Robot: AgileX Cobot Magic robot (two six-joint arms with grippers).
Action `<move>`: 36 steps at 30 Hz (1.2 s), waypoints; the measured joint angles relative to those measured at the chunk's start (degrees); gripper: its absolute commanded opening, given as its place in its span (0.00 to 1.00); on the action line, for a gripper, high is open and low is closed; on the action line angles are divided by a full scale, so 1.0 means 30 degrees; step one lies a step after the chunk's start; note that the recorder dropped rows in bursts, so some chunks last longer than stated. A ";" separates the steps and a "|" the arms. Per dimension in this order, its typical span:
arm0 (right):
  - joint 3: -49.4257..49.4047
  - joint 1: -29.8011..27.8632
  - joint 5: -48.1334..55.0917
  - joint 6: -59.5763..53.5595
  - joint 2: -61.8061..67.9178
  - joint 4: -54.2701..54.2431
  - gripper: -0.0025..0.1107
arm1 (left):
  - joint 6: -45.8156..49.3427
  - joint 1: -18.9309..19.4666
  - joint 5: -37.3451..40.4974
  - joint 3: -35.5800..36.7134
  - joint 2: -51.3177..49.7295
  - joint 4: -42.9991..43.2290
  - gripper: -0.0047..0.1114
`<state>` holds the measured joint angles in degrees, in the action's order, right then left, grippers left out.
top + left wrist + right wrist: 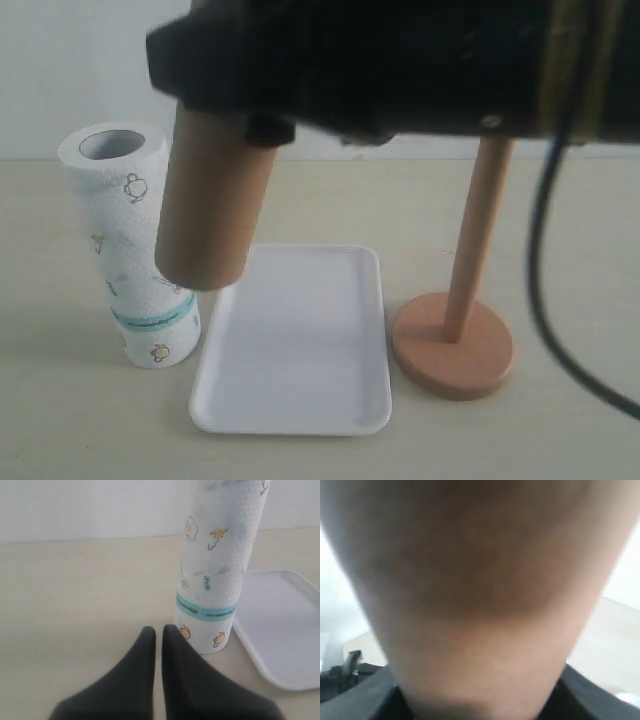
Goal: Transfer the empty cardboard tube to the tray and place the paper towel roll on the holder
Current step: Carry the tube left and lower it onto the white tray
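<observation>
The brown cardboard tube hangs almost upright in the air, its lower end over the left rim of the white tray. My right gripper is shut on its middle. The tube fills the right wrist view. The paper towel roll stands upright left of the tray. The wooden holder stands bare to the tray's right. My left gripper is shut on nothing, well above the table. It is not seen in the exterior view.
The right arm's black body spans the top of the exterior view, above the holder's pole. A black cable hangs down at the right. The tray's corner lies just beyond the roll in the left wrist view.
</observation>
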<state>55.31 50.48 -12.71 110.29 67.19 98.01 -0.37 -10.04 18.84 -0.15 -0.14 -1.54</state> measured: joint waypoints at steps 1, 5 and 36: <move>0.0056 0.0316 0.0529 0.0211 0.0790 0.0120 0.02 | 0.0000 0.0000 0.0000 0.0000 0.0000 0.0000 0.08; 0.0504 0.0493 0.1960 0.0436 0.3101 0.0161 0.02 | 0.0000 0.0000 0.0000 0.0000 0.0000 0.0000 0.08; 0.1303 -0.2636 -0.0037 0.3254 1.2127 -0.0078 0.02 | 0.0000 0.0000 0.0000 0.0000 0.0000 0.0000 0.08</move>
<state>59.22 42.57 -12.82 120.05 103.57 97.78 -0.37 -10.04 18.84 -0.15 -0.14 -1.54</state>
